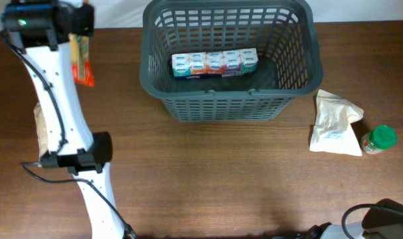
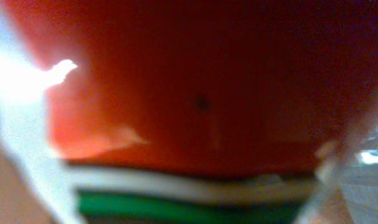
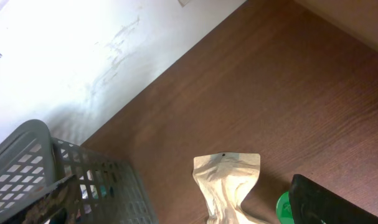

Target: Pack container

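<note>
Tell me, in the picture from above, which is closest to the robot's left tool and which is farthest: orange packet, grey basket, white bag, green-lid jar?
1. orange packet, right by the left tool, far left.
2. grey basket, top middle.
3. white bag, right side.
4. green-lid jar, far right, just beyond the bag.

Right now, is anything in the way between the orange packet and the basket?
Nothing visible. Only bare table lies between the orange packet and the basket, and the basket's top is open.
</note>
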Controlling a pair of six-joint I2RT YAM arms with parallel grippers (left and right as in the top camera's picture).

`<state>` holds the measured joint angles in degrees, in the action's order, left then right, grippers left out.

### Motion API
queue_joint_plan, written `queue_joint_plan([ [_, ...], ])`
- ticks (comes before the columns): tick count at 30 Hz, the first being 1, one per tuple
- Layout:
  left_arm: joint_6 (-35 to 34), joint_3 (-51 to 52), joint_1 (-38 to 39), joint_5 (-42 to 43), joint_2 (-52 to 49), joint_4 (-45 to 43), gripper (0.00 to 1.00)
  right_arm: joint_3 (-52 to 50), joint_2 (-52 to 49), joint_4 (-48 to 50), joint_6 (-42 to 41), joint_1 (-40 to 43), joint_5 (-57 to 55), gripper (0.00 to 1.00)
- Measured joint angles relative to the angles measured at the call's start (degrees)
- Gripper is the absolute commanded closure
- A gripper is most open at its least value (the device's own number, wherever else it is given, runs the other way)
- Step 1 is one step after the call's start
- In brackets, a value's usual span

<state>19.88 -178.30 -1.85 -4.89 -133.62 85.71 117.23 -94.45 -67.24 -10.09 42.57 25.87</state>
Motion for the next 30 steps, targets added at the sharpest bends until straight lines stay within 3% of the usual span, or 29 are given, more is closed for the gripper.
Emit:
queue_joint_plan([
  [8,20.1,0.0,14.1,1.7,5.0,-3.9,0.98,0.0,0.0,0.0,0.0,0.0,0.0,0.01],
  [17,43.8,0.1,22.9,14.4,5.3,0.7,0.98,0.0,0.0,0.0,0.0,0.0,0.0,0.01],
  [24,49.4,9.0,29.8,18.7,5.4,-0.4,0.98,0.0,0.0,0.0,0.0,0.0,0.0,0.02],
  [30,46.2,24.6,31.8,13.6,3.6,-12.1,0.98,0.0,0.0,0.0,0.0,0.0,0.0,0.01],
])
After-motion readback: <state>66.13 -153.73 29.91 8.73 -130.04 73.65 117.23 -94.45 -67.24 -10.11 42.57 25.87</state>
